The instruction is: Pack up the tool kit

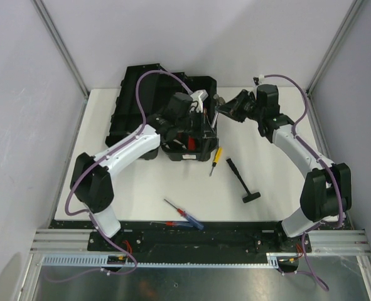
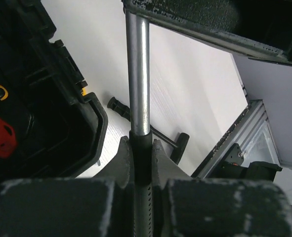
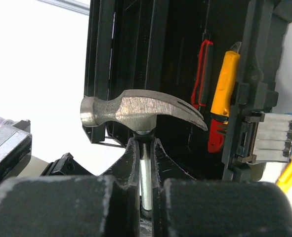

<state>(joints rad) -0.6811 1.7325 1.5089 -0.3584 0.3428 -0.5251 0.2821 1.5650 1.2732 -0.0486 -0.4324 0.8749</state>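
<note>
A: The toolbox [image 1: 122, 119] is seen lying open at the upper centre of the overhead view, a yellow-handled tool [image 3: 224, 81] slotted inside.

B: The hammer [image 3: 136, 111] is held over its right edge, clamped twice: the left gripper [image 2: 142, 163] is closed on the black grip, the right gripper [image 3: 145, 158] on the shaft under the head.

A: A tug-of-war is risked if neither is released; a drop, if both are.

B: Lower down, the yellow screwdriver [image 1: 216, 158] and the red-and-blue screwdriver [image 1: 184, 214] are left unpacked. The head could be snagged on the rim.
</note>
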